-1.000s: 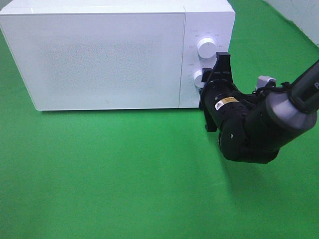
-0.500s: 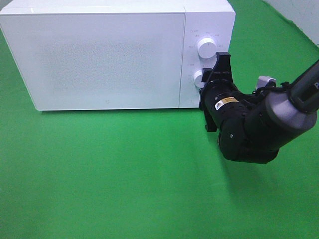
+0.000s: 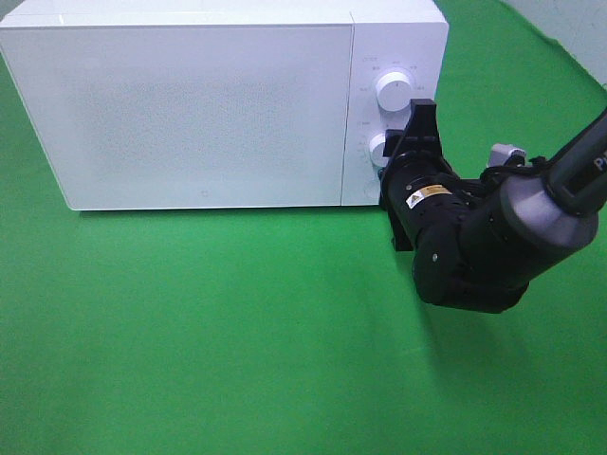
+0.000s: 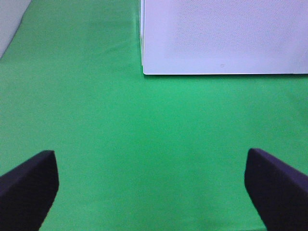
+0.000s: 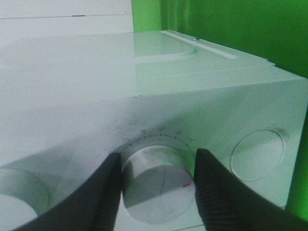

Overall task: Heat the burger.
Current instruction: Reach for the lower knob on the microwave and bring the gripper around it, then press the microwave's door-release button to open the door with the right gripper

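White and closed, the microwave (image 3: 190, 114) shows only its shut door (image 3: 199, 109). The burger appears in no view, so I cannot tell where it is.

The right gripper (image 5: 156, 156) is up against the microwave's control panel. Its two dark fingers (image 5: 108, 192) are closed onto the lower knob (image 5: 156, 185), one on each side and touching its rim. The knob's red mark sits close to one finger. In the high view, the upper knob (image 3: 393, 90) is just beyond that gripper's fingers and nothing touches it. A round recess (image 5: 255, 154) in the panel lies just past the finger near the red mark.

The left gripper (image 4: 154, 187) is spread wide over the green surface (image 3: 237, 332). Its dark fingertips (image 4: 26, 187) are far apart, with only bare cloth between them. A lower corner of the microwave lies ahead of it, well apart from both tips.
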Controlling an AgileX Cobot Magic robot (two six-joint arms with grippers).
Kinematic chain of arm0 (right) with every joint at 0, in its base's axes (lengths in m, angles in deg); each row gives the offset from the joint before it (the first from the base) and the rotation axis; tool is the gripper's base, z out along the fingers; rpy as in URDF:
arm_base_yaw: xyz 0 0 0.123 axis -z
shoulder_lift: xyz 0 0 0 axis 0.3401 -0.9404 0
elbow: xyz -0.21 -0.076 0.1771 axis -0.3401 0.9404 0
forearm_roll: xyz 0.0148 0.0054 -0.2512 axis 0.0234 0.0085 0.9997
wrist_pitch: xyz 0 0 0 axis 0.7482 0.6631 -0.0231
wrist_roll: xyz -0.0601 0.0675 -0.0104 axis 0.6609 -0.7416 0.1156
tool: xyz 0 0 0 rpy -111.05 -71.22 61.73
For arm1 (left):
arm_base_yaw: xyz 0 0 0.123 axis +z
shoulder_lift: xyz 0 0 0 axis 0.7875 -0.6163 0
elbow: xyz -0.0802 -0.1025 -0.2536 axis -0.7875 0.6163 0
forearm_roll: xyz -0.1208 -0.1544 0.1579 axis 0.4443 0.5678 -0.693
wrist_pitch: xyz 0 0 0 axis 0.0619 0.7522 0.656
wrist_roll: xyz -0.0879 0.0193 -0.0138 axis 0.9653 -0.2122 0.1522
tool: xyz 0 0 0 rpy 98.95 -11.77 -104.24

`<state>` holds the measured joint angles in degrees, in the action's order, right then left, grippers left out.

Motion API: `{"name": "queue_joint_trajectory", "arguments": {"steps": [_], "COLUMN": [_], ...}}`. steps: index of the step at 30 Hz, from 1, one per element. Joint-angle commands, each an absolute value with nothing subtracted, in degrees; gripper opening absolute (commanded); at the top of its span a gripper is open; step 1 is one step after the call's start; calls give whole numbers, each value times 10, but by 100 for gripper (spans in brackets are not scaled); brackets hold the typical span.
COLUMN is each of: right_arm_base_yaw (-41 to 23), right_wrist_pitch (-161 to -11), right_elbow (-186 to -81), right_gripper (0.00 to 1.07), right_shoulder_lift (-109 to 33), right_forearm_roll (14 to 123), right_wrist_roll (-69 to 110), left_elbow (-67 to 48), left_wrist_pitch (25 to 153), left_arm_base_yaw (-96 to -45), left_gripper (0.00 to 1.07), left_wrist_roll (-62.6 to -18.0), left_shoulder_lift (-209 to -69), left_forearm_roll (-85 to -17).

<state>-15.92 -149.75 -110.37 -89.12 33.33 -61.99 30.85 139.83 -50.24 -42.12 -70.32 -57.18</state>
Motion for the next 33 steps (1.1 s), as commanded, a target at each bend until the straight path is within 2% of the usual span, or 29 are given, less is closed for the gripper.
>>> {"name": "queue_joint_trajectory", "arguments": {"steps": [1, 3, 7, 8, 9, 12, 13, 23, 33], "right_arm_base_yaw": [-164, -164, -164, -164, -169, -171, -171, -171, -171], "right_wrist_pitch": [-1558, -1559, -1558, -1558, -1559, -1558, -1553, -1540, -1422], "right_elbow": [-1107, -1100, -1083, -1083, -1078, -1075, -1067, -1014, -948], "right_gripper": [42, 45, 60, 60, 66, 67, 71, 72, 71], "right_shoulder_lift": [-880, -880, -880, -880, -880, -877, -871, -822, -718], "right_forearm_roll": [341, 334, 341, 341, 342, 342, 348, 369, 439], "right_wrist_roll": [-612, -611, -611, -611, -611, -611, -604, -572, -425], "left_elbow": [310, 310, 310, 310, 310, 310, 310, 310, 310], "left_wrist_pitch": [1396, 1396, 1396, 1396, 1396, 1396, 1396, 1396, 1396], "left_arm_base_yaw": [-501, -501, -501, -501, -501, -501, -501, -501, -501], "left_gripper": [98, 98, 98, 98, 98, 98, 98, 98, 98], "left_wrist_roll": [-421, -421, -421, -421, -421, -421, -421, -421, -421], "left_shoulder_lift": [-694, -694, -694, -694, -694, -694, -694, -694, -694], "left_forearm_roll": [-571, -571, -571, -571, -571, -571, -571, -571, -571]}}
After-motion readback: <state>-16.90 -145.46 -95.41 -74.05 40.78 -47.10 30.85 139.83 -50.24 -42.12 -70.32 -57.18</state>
